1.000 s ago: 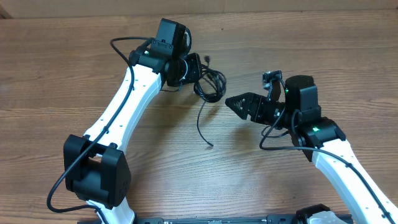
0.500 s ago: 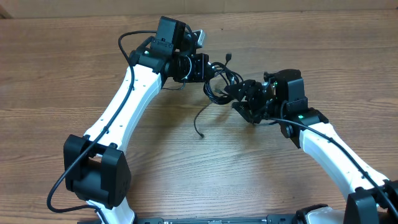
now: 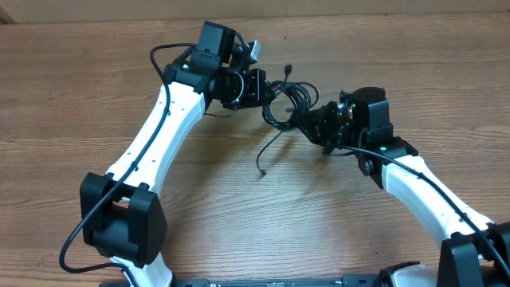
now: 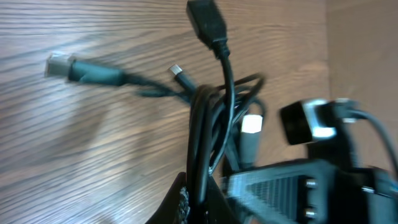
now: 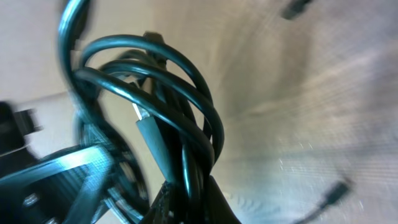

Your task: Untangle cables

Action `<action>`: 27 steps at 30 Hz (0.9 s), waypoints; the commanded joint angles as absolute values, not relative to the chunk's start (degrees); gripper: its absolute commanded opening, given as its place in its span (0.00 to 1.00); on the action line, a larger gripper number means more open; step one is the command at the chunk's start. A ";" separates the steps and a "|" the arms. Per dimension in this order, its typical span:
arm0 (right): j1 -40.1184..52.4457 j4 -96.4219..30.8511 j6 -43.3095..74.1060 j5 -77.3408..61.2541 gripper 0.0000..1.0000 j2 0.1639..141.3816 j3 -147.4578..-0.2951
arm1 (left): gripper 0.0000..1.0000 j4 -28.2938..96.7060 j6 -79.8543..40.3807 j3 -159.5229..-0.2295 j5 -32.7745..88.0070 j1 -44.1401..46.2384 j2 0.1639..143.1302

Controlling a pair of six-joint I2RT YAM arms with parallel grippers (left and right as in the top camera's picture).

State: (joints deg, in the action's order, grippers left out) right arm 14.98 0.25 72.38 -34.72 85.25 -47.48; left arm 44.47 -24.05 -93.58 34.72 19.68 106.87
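currently held by: left pincer (image 3: 264, 86) at the far-left side of the cable bundle (image 3: 288, 100), clamped on it; in the left wrist view the strands run straight down between its fingers.
right pincer (image 3: 309, 121): closed on the near-right side of the same bundle; in the right wrist view the loops drop into its fingers at the bottom edge.
where the bundle is: far middle of the tabletop (image 3: 80, 96), strung between the two pincers, which sit just beside each other. it seems lifted off the wood, though that is hard to be sure of.
why this hold: likely so that each arm has its own side of the knot. drawing the two grips apart would open the loops instead of dragging the whole clump along.
loose tail (image 3: 267, 153): one strand hangs out of the bundle toward the near side and ends free above the wood, held by neither pincer.
look of the cables: thin, round, dark and glossy, with several loops wound over and through one another in a tight coil (image 5: 155, 93).
ends showing: a flat usb plug (image 4: 205, 18) stands up above the coil, a small metal-tipped plug (image 4: 177, 70) pokes out beside it, and a blurred green-sleeved connector (image 4: 87, 70) reaches left.
handling guess: limp and slick, so loops may slide or cinch tighter if pulled the wrong way.
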 commanded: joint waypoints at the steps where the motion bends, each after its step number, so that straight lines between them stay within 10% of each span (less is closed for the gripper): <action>1: 15.25 7.66 63.13 -40.77 0.04 84.99 -48.82 | 0.04 46.17 -24.86 -93.84 32.82 20.67 105.73; 17: 15.25 22.83 34.00 -76.18 0.04 84.99 -48.82 | 0.05 43.42 -34.28 -93.84 18.96 20.67 105.75; 27: 15.25 12.49 23.51 -75.37 0.04 84.99 -48.75 | 0.04 32.40 -37.67 -93.84 27.81 18.26 105.75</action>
